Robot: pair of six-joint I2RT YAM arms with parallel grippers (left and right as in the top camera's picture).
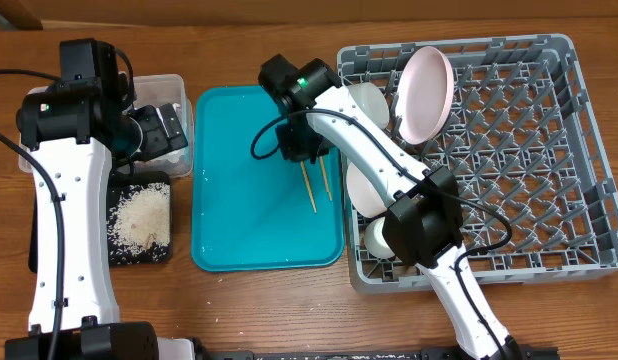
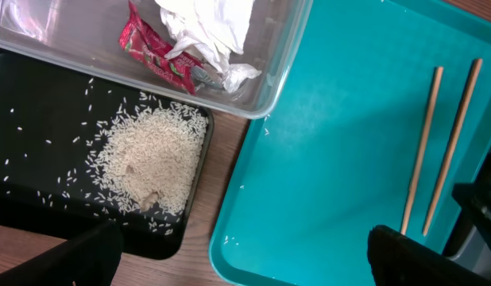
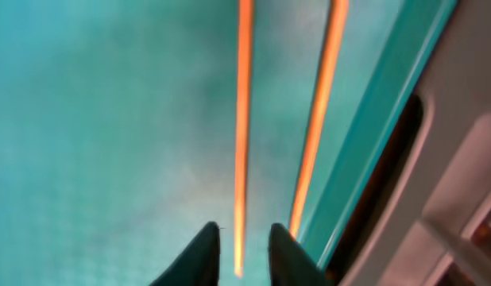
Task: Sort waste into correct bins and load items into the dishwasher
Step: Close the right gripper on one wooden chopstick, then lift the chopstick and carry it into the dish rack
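Two wooden chopsticks (image 1: 315, 186) lie on the teal tray (image 1: 239, 230); they also show in the left wrist view (image 2: 420, 159) and the right wrist view (image 3: 242, 119). My right gripper (image 3: 244, 250) is open low over the tray, its fingers either side of the left chopstick's end; in the overhead view it (image 1: 301, 150) is at the chopsticks' far end. My left gripper (image 2: 241, 246) is open and empty, above the clear tub (image 1: 179, 90). The tub holds the napkin (image 2: 206, 24) and the red wrapper (image 2: 154, 52). Rice (image 2: 150, 159) lies on the black tray (image 2: 39, 143).
The grey dish rack (image 1: 549, 150) holds a pale pink plate (image 1: 426, 92) on edge, a white bowl (image 1: 367, 100), another pale bowl (image 1: 361, 190) and a small cup (image 1: 377, 238), along its left side. A few rice grains lie on the teal tray.
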